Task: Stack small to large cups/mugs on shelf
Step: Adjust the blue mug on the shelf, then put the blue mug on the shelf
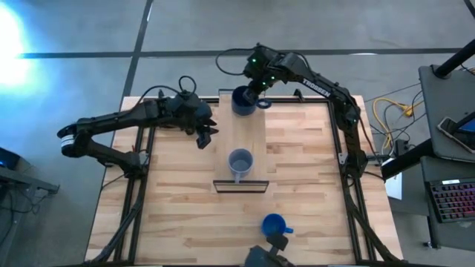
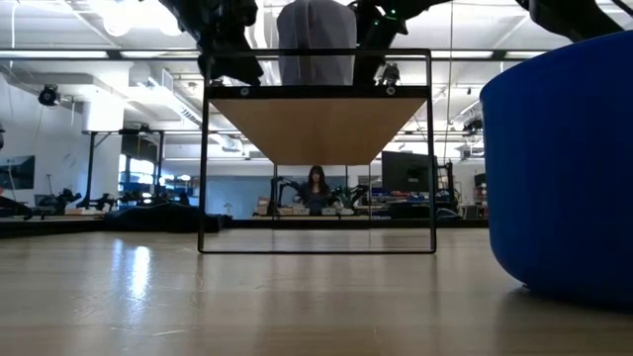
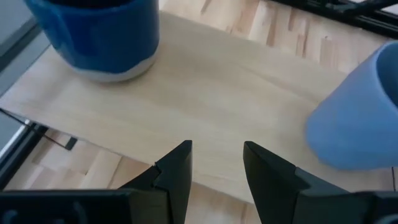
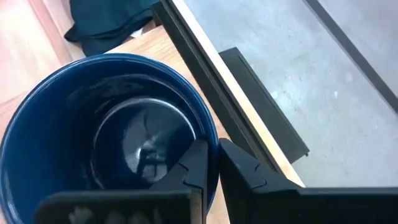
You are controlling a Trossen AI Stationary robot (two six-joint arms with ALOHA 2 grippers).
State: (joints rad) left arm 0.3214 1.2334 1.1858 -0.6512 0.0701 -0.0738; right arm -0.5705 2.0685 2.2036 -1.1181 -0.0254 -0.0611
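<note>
The shelf (image 1: 249,133) is a narrow light board running from the table's far edge toward its middle. A dark navy mug (image 1: 242,101) stands at its far end, with my right gripper (image 4: 211,163) shut on its rim. A small grey-blue mug (image 1: 240,162) stands upright near the shelf's near end. A bright blue mug (image 1: 274,224) sits on the table near the front edge and looms large in the low view (image 2: 564,168). My left gripper (image 3: 217,149) hovers open at the shelf's left edge, between the navy and grey-blue mugs, touching nothing. My right gripper pinches the navy mug's rim (image 4: 205,132) on the side toward the table's right, one finger (image 4: 193,171) inside the mug and the other outside. The fingers slant down from above and from the far right. The mug stands upright, its base (image 3: 112,73) on the shelf.
A dark cloth (image 4: 106,25) lies on the table beside the shelf's far end. The shelf's dark metal frame (image 2: 316,148) raises the board above the table. Bare tabletop (image 1: 312,170) lies right of the shelf. A person sits far off in the room (image 2: 317,188).
</note>
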